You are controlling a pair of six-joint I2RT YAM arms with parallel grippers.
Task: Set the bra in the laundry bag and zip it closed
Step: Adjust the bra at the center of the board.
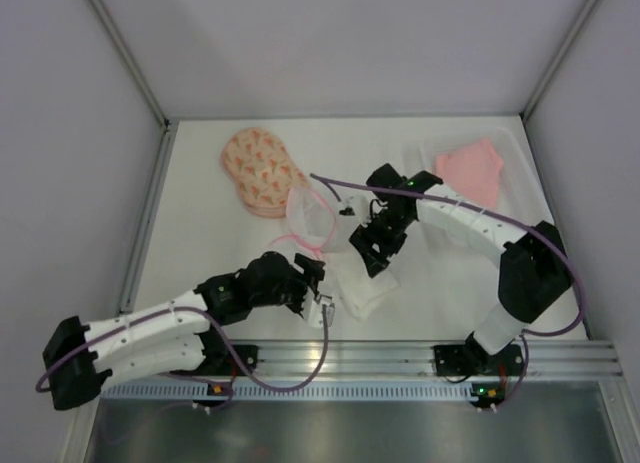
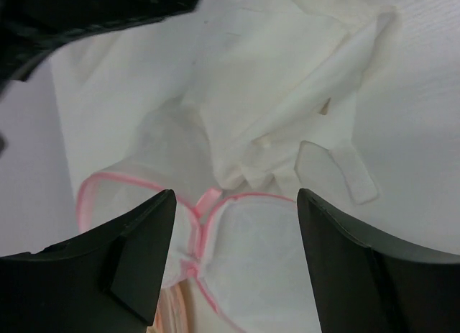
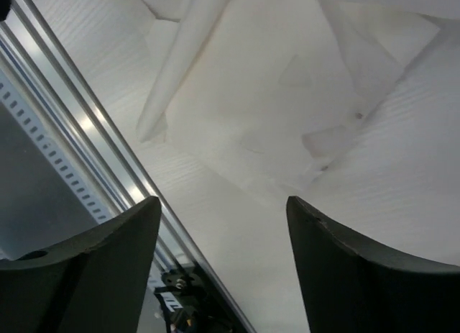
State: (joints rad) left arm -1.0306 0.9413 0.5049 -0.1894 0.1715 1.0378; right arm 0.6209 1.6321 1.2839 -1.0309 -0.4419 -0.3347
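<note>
The bra, peach with a small red-orange print, lies at the back left of the table. A salmon-pink cloth [image 1: 470, 169] rests in a clear plastic tray [image 1: 425, 146] at the back right. Neither gripper is near them. My left gripper [image 1: 318, 281] hovers open at the table's middle front, over a white mesh laundry bag with a pink rim [image 2: 251, 239]; nothing is between its fingers [image 2: 236, 203]. My right gripper [image 1: 376, 251] stands open just right of it, above a white cloth [image 3: 266, 110], and holds nothing [image 3: 223, 207].
The white mesh laundry bag lies between the bra and the two grippers. A folded white cloth [image 1: 366, 289] lies near the front edge, also seen under the left gripper [image 2: 280, 96]. A metal rail [image 3: 86, 124] runs along the front. Grey walls close three sides.
</note>
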